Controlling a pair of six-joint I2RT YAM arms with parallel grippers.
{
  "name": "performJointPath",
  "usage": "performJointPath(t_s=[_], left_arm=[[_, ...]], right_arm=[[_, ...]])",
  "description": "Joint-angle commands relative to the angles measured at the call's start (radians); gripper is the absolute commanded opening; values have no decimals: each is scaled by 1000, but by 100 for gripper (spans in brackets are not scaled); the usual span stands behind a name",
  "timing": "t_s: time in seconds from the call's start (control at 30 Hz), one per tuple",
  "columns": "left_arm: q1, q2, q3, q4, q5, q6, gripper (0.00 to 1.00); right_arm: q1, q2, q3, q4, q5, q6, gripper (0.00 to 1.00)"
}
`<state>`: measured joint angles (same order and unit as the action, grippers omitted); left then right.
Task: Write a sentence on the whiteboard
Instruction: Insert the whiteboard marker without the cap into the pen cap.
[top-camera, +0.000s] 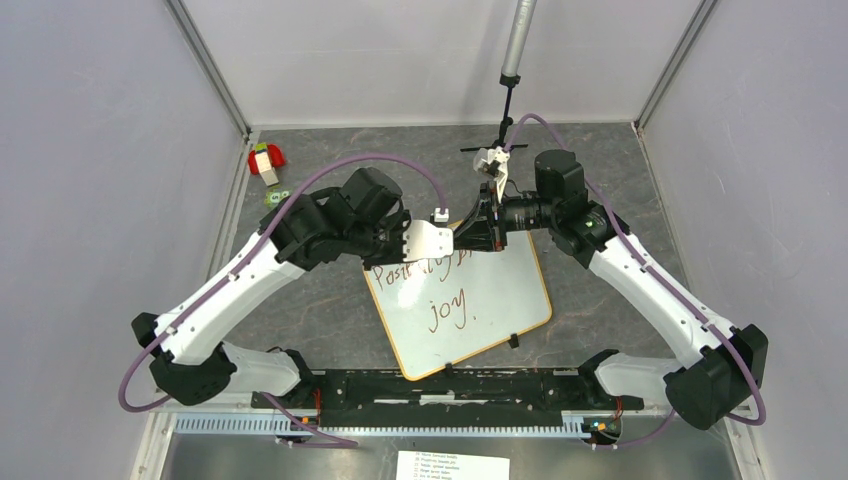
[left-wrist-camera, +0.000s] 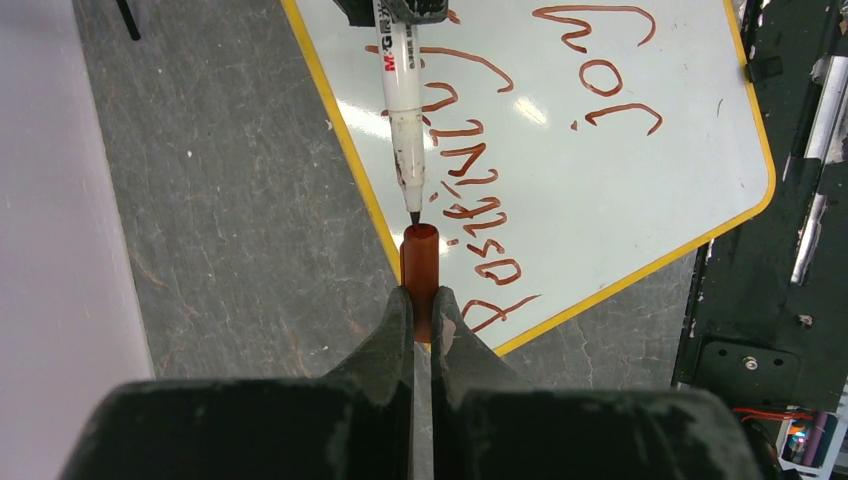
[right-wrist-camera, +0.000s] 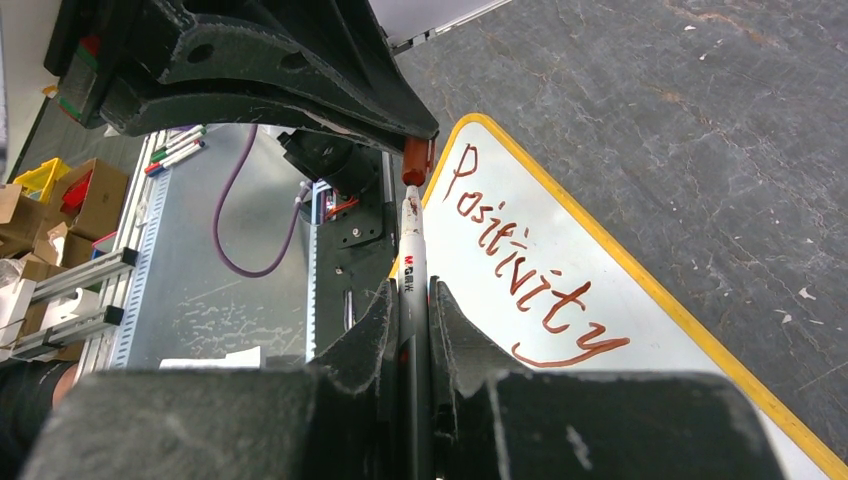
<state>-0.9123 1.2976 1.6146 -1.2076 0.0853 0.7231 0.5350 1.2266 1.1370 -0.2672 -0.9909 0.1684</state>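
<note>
The left gripper is pinched tight on a reddish-brown cap, fingers nearly meeting around its closed end, its open mouth pointing away from the wrist. Facing it, the right gripper is clamped on the barrel of a white marker, which lies along the line of the fingers with its dark tip forward. The tip sits right at the mouth of the cap; whether it has entered cannot be told

Both arms reach forward from their bases with elbows spread outward and forearms turned in, so the two wrists meet nose to nose over the middle of the far edge of the whiteboard

The whiteboard lies flat on the dark grey table, between the arms and just beyond the base rail, turned askew so one corner points to the far side. Its white face has a thin yellow rim and rounded corners, and a small black clip sits on its near edge

The sentence is in brownish-red marker on two lines: "Positivity" reads clearly, "joy." stands below it, and the word between is mostly covered by the grippers. The marker's barrel carries red print beginning "M&G"; the rest is too small to read
</note>
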Motion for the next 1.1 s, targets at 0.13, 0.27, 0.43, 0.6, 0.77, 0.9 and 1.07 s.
performJointPath(t_s=[0.13, 0.27, 0.43, 0.6, 0.77, 0.9, 1.07], left_arm=[[-8, 17, 53, -7, 30, -18, 2], [-8, 23, 73, -7, 42, -24, 2], [-8, 14, 62, -7, 46, -21, 2], [-8, -10, 36, -14, 19, -14, 2], [-7, -31, 18, -26, 14, -6, 2], [-7, -29, 24, -36, 27, 2, 2], [-6, -15, 48, -46, 61, 4, 2]], right_arm=[[18, -5, 37, 39, -14, 1, 0], [22, -1, 29, 34, -3, -8, 0], [22, -6, 32, 22, 15, -20, 0], [20, -13, 46, 4, 17, -34, 0], [20, -15, 51, 4, 20, -34, 0], [20, -11, 50, 18, 14, -20, 0], [20, -8, 49, 18, 13, -21, 0]])
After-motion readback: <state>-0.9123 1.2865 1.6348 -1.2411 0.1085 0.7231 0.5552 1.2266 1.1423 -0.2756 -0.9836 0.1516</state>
